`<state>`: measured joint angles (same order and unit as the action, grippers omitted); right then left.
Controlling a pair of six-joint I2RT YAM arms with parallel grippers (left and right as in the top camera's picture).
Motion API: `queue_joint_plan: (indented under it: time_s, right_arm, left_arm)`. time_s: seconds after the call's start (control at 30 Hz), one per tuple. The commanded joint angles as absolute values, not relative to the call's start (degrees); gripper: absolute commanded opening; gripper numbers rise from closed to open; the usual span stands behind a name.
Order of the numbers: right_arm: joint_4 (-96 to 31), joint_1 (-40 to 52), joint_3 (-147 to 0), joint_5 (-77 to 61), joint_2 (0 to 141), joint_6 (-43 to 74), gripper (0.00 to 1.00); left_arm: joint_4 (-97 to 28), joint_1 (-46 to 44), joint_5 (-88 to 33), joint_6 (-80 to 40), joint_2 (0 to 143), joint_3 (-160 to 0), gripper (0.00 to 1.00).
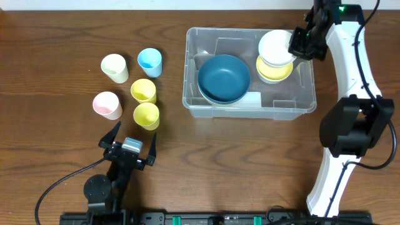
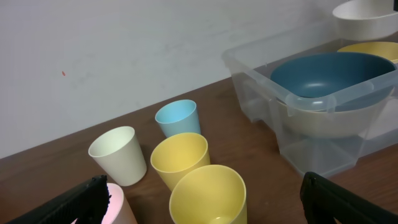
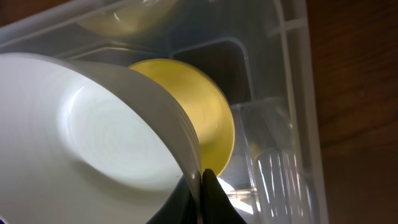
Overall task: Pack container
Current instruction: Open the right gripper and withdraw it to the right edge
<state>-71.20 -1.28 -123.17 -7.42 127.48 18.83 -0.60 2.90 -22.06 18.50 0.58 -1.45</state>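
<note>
The clear plastic container (image 1: 250, 114) stands on the wooden desk (image 1: 50, 125), toward 2 o'clock from the middle in the overhead view. Inside it, a dark blue bowl (image 1: 224, 78) lies at the 9 o'clock side and a yellow bowl (image 1: 275, 72) at the 3 o'clock side. The right end effector (image 1: 295, 45) is clamped on the rim of a white bowl (image 1: 275, 47), which it holds tilted over the yellow bowl. The left end effector (image 1: 136, 129) is at 8 o'clock, its fingers wide apart and holding nothing. At 12 o'clock from it stand five cups: cream cup (image 1: 115, 67), light blue cup (image 1: 150, 61), pink cup (image 1: 107, 104), and two yellow cups (image 1: 143, 91) (image 1: 147, 115).
</note>
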Motion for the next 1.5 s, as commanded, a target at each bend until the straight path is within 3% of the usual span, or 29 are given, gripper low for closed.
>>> queue_joint_plan:
  time_s: [0.0,0.13,0.17,0.23,0.27,0.37,0.57,0.93,1.03,1.07,1.2,1.47]
  right_arm:
    - [-71.07,-0.69,-123.04,-7.07,128.97,19.27,0.06]
    - [-71.05,-0.69,-123.04,-7.09,130.23,19.25,0.11]
    - [-71.07,-0.69,-123.04,-7.07,130.47,19.25,0.18]
    - [-71.02,-0.67,-123.04,-7.09,130.91,19.27,0.51]
    - [-70.98,-0.69,-123.04,-7.09,130.96,19.25,0.6]
    - [-70.83,-0.69,-123.04,-7.05,130.93,19.22,0.73]
    - [-71.53,-0.69,-124.79,-8.6,130.58,19.16,0.76]
    - [-74.89,-0.86,-137.53,-24.56,121.62,16.86,0.8]
    - [-78.83,-1.8,-139.59,-15.27,116.84,22.9,0.88]
    - [-80.86,-2.44,-139.61,-8.67,114.65,26.26,0.99]
    - [-89.25,-5.04,-139.61,6.68,109.73,34.65,0.99]
    - [-97.34,-12.25,-136.88,7.7,106.67,31.07,0.99]
  left_arm:
    - [-2.39,3.16,-22.41,19.44,0.23,-0.23,0.98]
    - [-2.39,3.16,-22.41,19.46,0.23,-0.23,0.98]
    - [-2.39,3.16,-22.41,19.46,0.23,-0.23,0.98]
    - [-2.39,3.16,-22.39,19.44,0.23,-0.23,0.98]
    - [-2.39,3.16,-22.41,19.44,0.23,-0.23,0.98]
    - [-2.39,3.16,-22.41,19.44,0.23,-0.23,0.98]
    - [-2.39,3.16,-22.41,19.44,0.23,-0.23,0.98]
    - [-2.39,3.16,-22.41,19.44,0.23,-0.23,0.98]
    - [-2.39,3.16,-22.41,19.44,0.23,-0.23,0.98]
    - [-2.39,3.16,-22.41,19.44,0.23,-0.23,0.98]
    - [-2.39,3.16,-22.41,19.44,0.23,-0.23,0.98]
    - [-2.39,3.16,-22.41,19.44,0.23,-0.23,0.98]
